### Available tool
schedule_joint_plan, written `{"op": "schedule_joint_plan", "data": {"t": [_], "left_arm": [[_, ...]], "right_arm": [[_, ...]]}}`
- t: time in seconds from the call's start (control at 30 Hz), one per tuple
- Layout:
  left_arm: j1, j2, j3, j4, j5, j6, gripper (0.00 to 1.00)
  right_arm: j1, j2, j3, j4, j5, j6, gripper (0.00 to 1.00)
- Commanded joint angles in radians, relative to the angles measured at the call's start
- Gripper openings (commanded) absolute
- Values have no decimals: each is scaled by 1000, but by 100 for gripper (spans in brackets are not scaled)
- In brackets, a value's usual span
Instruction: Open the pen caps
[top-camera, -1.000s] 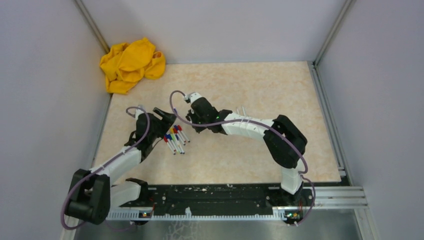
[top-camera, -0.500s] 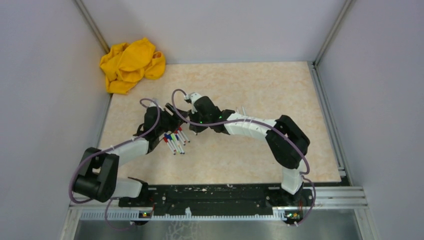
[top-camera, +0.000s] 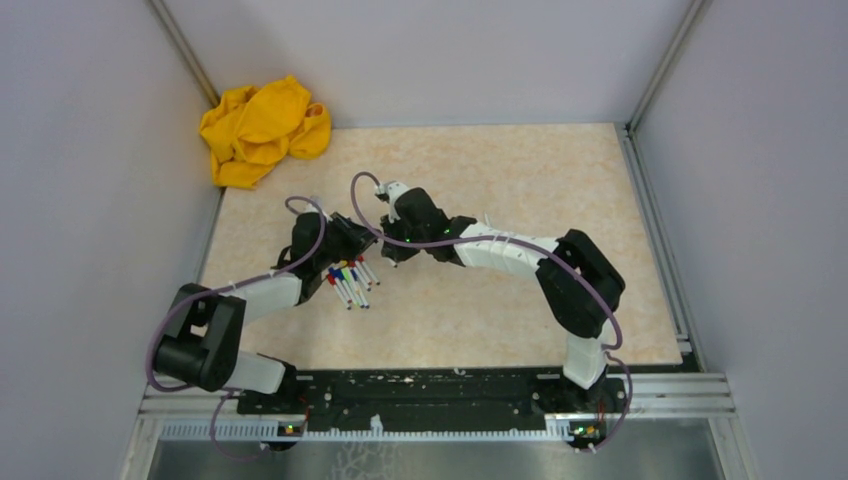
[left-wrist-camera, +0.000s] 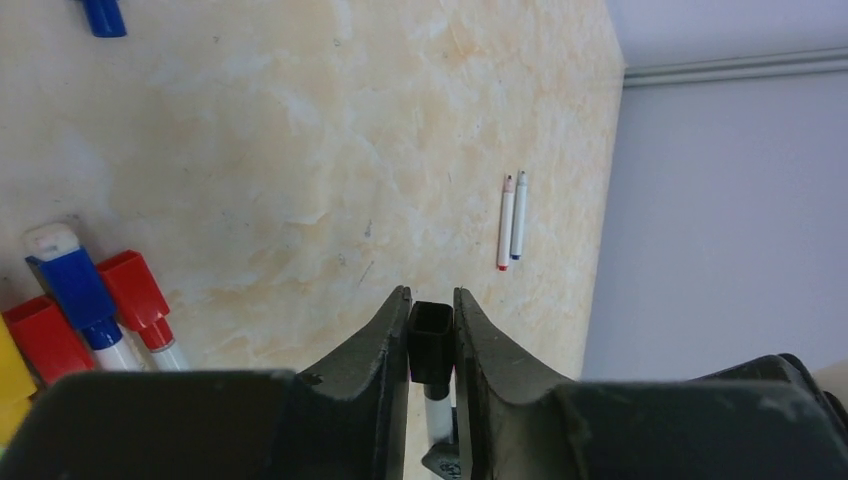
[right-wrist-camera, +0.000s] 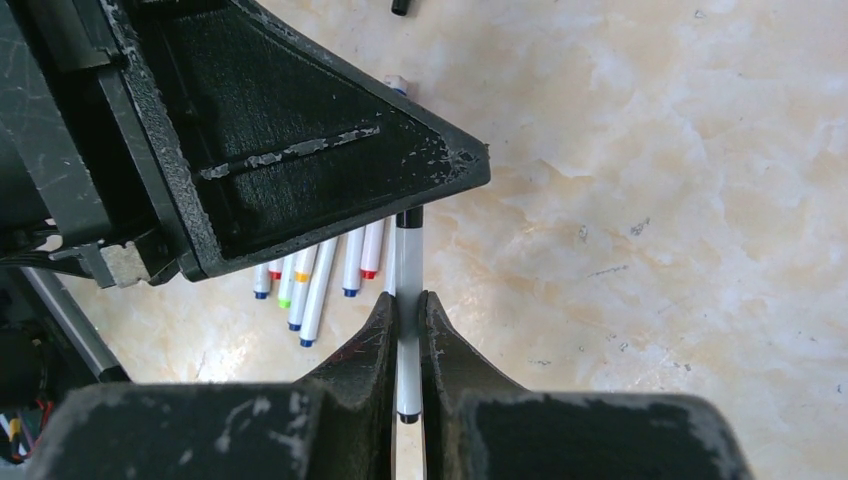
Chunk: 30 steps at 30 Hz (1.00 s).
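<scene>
Because the black cap (left-wrist-camera: 432, 338) sits pinched only near the very tips of the left claw (left-wrist-camera: 430, 300), jaws pressed to both its sides, a pull could slide them off and leave it seated. Its white barrel (right-wrist-camera: 407, 260) is clamped in the tightly closed right claw (right-wrist-camera: 408, 300) directly opposite, so an off-axis tug might twist it loose onto the surface (right-wrist-camera: 650, 200) below both claws.

Right end effector (right-wrist-camera: 408, 302) clamps marker (right-wrist-camera: 408, 262); black cap (right-wrist-camera: 410, 216) on.

blocked: marker row (top-camera: 348, 282) by left claw (left-wrist-camera: 432, 305), yellow cloth (top-camera: 262, 130) | passable: table's (top-camera: 540, 170) back-right
</scene>
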Motion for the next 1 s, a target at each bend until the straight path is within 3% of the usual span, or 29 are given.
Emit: {"op": "schedule_joint_plan", "data": {"t": [0.0, 0.17, 0.27, 0.33, 0.43, 0.77, 0.83, 0.93, 0.97], "left_arm": [[-4, 5, 30, 46, 25, -10, 19], [-6, 6, 37, 42, 29, -9, 0], [-9, 7, 40, 33, 32, -8, 0], [-12, 6, 40, 32, 32, -11, 0], [-16, 5, 41, 36, 41, -20, 0], [-23, 4, 50, 49, 76, -35, 0], [-22, 4, 55, 39, 82, -34, 0], [-23, -6, 57, 22, 62, -28, 0], [-23, -8, 58, 16, 46, -26, 0]], "right_arm": [[-9, -59, 3, 45, -13, 11, 0], [-16, -63, -5, 44, -13, 7, 0], [-18, -69, -14, 56, -15, 4, 0], [-17, -73, -12, 63, -20, 1, 15], [-18, -61, 1, 62, -25, -1, 24], [-23, -24, 19, 80, -30, -2, 26], [-27, -16, 20, 80, -31, -2, 24], [-28, -8, 22, 78, -38, -3, 0], [-28, -4, 22, 75, -40, -5, 0]]}}
